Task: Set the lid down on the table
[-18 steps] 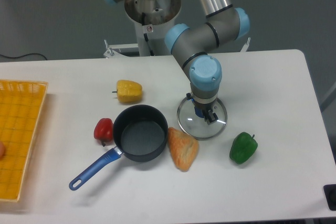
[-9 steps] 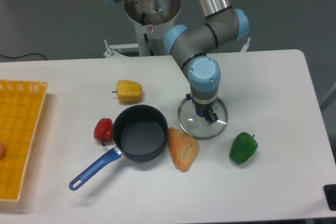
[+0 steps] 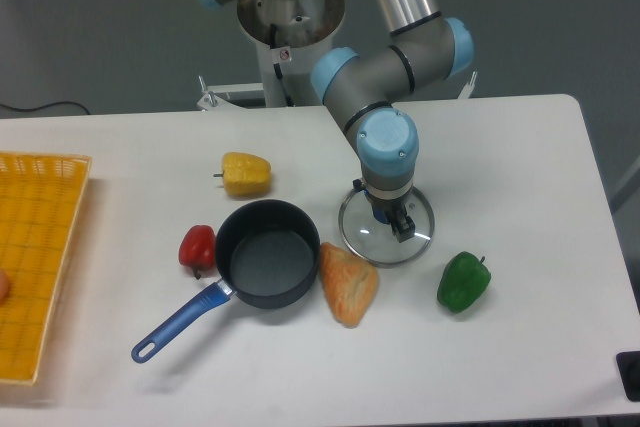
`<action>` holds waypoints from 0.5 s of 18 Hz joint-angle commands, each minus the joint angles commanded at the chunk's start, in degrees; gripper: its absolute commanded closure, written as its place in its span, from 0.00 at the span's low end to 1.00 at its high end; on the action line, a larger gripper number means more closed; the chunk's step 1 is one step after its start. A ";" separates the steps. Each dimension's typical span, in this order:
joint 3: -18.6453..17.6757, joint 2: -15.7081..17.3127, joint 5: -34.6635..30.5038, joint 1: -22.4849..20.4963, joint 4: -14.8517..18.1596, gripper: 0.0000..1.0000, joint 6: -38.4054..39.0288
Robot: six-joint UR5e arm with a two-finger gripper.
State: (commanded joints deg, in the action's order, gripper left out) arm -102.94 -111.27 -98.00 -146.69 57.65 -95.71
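Since a second ago we see only a slight change: the tool has opened a little wider, while the lid has kept its place. We find the lid [image 3: 386, 226] lying flat on the counter [image 3: 520, 167], rim down and its face turned up. Being round, it has no long axis that we can name. It sits right of the middle of the counter, with its lower-left rim just beside the bread roll [image 3: 348, 281], though we cannot tell whether the two touch. The tool [image 3: 392, 221] stands straight down over the lid's centre, where the small knob is, and the fingers show past the wrist from above. The tool has let the knob go.

Left of the lid we see the dark saucepan [image 3: 266, 253], open and upright, with its blue handle [image 3: 180, 321] running down and to the left towards the front edge. The roll lies between pan and lid, close against the pan's right wall. A red pepper [image 3: 197, 247] sits just beside the pan's left wall, a yellow pepper [image 3: 246, 174] near its far side, and a green pepper [image 3: 464, 281] down to the right of the lid, apart from it. At the far left edge lies the yellow mesh tray [image 3: 38, 257].
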 joint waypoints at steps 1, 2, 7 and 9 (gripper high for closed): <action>0.98 0.18 0.26 0.17 0.35 0.00 0.00; 2.12 0.35 0.44 0.18 0.53 0.00 0.00; 5.55 1.41 1.05 0.97 1.40 0.00 0.00; 5.99 2.37 1.14 0.88 1.41 0.00 0.00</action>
State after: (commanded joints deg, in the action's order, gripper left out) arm -96.95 -108.90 -96.86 -145.81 59.06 -95.71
